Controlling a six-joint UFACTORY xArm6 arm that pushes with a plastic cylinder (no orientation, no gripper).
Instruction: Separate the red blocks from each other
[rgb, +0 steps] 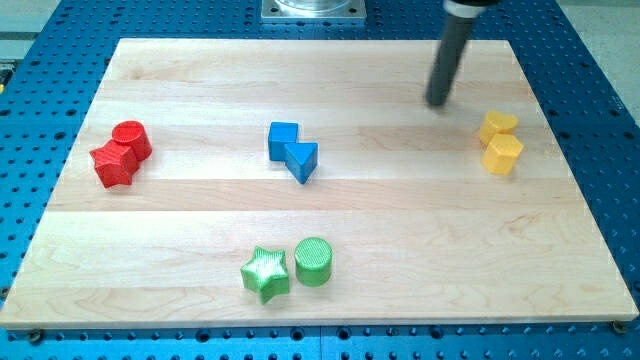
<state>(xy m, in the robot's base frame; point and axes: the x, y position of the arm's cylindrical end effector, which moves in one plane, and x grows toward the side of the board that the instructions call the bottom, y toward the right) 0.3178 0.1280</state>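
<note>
- Tool state: the arm ends in a plain rod with no pincer, so nothing can be released, clenched or grasped. My tip (437, 101) rests on the board (330, 220) near the view's top right.
- Tip position: left of and slightly above the two yellow blocks (500, 143), apart from them, and touching no block.
- Task items: the red cylinder (131, 139) and the red star (114, 164) sit at the view's left edge of the board, touching each other, with the star below and left of the cylinder. They are well apart from my tip.
- Progress, judged: separation has not yet begun; the current step is the approach across the board.
- Route: travel left along the view's top strip of the board. This keeps my tip above the two blue blocks (292, 149) and well clear of the green star (265, 274) and green cylinder (314, 261).
- Entry: come in from the right, aimed at the seam between the two red blocks, not at the middle of either.
- Push: drive one block only. Pushing the cylinder toward the view's top, or the star toward the bottom, should open a gap.
- Risk: the pair lies near the left edge; avoid pushing leftward, which could send a block off the board.
- Risk: a centred push on the pair may move both blocks together.
</note>
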